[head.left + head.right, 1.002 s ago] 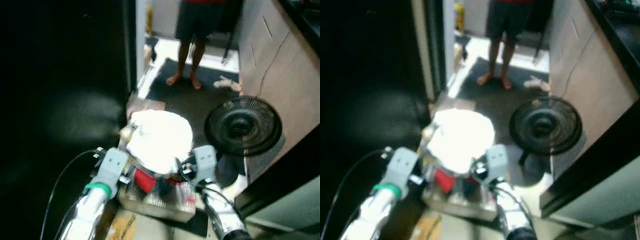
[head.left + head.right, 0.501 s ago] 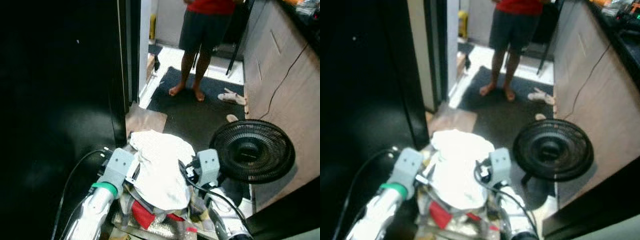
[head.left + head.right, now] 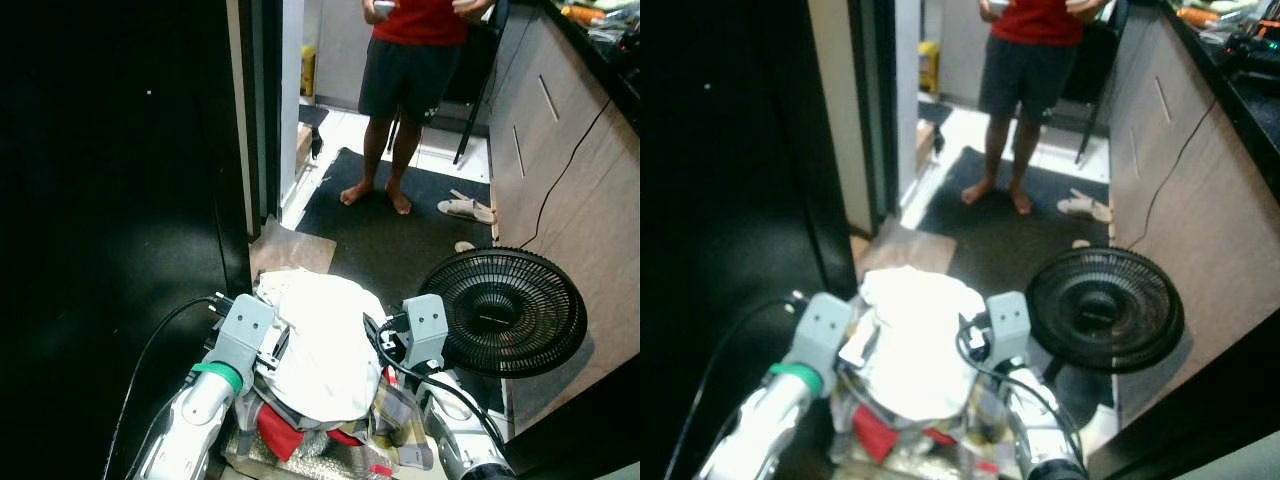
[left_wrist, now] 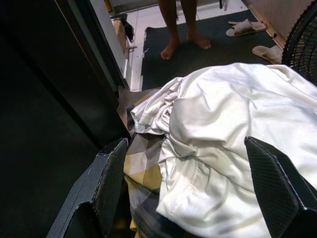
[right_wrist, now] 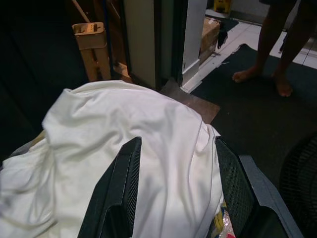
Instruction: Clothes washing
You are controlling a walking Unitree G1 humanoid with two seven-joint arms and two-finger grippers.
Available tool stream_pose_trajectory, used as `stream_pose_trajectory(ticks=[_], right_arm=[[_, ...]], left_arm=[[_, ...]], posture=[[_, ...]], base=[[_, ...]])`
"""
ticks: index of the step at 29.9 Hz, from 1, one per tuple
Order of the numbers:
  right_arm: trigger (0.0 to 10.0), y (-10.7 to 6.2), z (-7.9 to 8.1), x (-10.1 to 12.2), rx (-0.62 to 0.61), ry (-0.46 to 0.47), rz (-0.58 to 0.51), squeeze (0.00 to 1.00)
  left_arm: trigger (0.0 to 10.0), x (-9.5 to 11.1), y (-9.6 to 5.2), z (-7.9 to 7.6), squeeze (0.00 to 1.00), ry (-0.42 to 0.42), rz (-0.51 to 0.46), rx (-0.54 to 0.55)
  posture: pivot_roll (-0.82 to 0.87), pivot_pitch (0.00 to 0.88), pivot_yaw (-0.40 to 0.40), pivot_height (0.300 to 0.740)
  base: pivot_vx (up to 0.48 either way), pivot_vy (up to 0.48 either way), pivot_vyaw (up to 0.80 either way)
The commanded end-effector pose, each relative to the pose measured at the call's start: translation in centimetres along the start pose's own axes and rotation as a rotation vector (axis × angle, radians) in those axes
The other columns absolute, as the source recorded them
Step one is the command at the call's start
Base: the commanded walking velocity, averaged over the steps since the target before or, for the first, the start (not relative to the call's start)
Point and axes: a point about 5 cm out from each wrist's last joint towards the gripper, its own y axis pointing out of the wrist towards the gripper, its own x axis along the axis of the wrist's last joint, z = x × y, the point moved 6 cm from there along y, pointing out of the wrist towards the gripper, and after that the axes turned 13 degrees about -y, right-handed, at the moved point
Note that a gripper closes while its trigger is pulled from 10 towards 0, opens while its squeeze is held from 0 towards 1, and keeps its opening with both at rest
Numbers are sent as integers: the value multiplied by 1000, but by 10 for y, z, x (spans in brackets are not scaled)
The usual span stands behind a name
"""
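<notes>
A heap of laundry sits between my two arms: a white garment [image 3: 325, 340] on top, a red piece [image 3: 280, 435] and a yellow-grey checked cloth [image 3: 400, 420] under it, all in a shiny container [image 3: 245, 455]. My left gripper [image 4: 193, 188] is at the heap's left side, its black fingers [image 4: 111, 183] wide apart around the white garment and checked cloth. My right gripper [image 5: 178, 193] is at the heap's right side. Its fingers [image 5: 124, 193] are also apart, with white cloth bulging between them. The fingertips are visible against the white cloth in the eye views.
A black floor fan [image 3: 505, 310] stands close on the right. A barefoot person [image 3: 410, 60] stands ahead on a dark mat [image 3: 400, 225], with slippers [image 3: 465, 208] nearby. A black door panel [image 3: 120, 200] walls the left and cabinets [image 3: 570, 150] the right. Flat cardboard [image 3: 295, 255] lies ahead.
The whole view has tilted up and sharpened, so more of the person and the fan shows. The heap stays between my grippers, now lower in the picture.
</notes>
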Motion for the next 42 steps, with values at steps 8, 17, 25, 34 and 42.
stream_pose_trajectory(ticks=[8, 17, 25, 34, 42], right_arm=[[10000, -4, 0, -5, 2, 14, 10, 0], [10000, -4, -2, -5, -9, 18, 13, 0], [10000, -1, 1, -1, -7, 31, 6, 0], [10000, 10, 2, 11, 4, 39, -18, 0], [10000, 18, -1, 21, 13, 50, -35, 0]], left_arm=[[10000, -13, -2, -8, 0, 3, 39, -26], [10000, -15, 3, -8, 0, 23, 41, -10], [10000, -13, 20, 1, 0, 125, 43, 33], [10000, -18, 42, 20, 0, 134, 131, 84], [10000, -26, 43, 28, 0, 107, 182, 89]], posture=[[47, 77, -4, 740], [45, 114, -5, 740], [38, 166, -6, 740], [29, 218, 7, 740], [40, 230, 8, 740]], base=[[0, 0, 0], [0, 0, 0], [0, 0, 0], [0, 0, 0], [0, 0, 0]])
